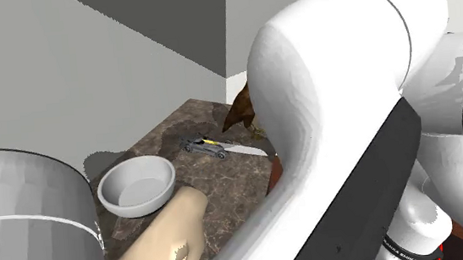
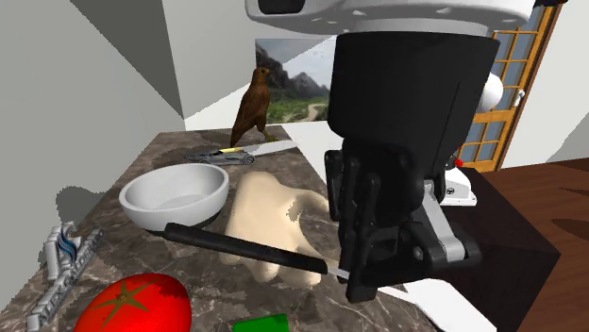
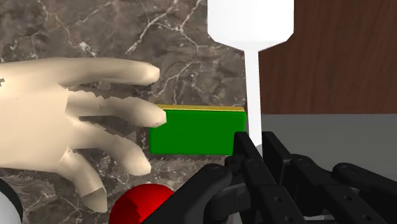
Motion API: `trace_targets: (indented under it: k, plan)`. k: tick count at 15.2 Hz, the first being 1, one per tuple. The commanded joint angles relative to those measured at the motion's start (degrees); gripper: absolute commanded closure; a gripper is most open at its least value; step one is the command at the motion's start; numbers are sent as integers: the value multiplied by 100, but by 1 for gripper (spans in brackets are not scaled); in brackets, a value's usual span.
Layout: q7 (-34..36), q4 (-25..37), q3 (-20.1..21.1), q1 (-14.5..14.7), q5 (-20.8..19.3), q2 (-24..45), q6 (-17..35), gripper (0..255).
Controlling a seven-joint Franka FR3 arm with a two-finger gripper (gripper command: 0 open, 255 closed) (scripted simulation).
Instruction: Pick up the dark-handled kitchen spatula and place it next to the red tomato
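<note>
Clasping spatula (image 2: pixel 245 249) in end effector (image 3: pixel 254 145).

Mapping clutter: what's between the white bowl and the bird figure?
A folding knife with its blade out lies on the counter between the bowl and the bird figure, seen in the shoulder and second exterior views.

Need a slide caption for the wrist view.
End effector clasps the spatula; beige hand model, green block and red tomato on marble counter.
</note>
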Motion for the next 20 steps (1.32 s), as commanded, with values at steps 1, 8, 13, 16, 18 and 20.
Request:
trace_targets:
  k: [1,8,13,16,18,20]
  plan:
    - [120,306,-27,212,-85,232,-93,255]
    - [205,-99,-70,163,-155,324,379,255]
    - [267,-323,-112,149,-222,428,691,255]
    - [305,-435,-142,149,-267,503,870,255]
    - [331,-501,-164,151,-299,559,985,255]
    - [356,-560,-187,156,-333,619,1098,255]
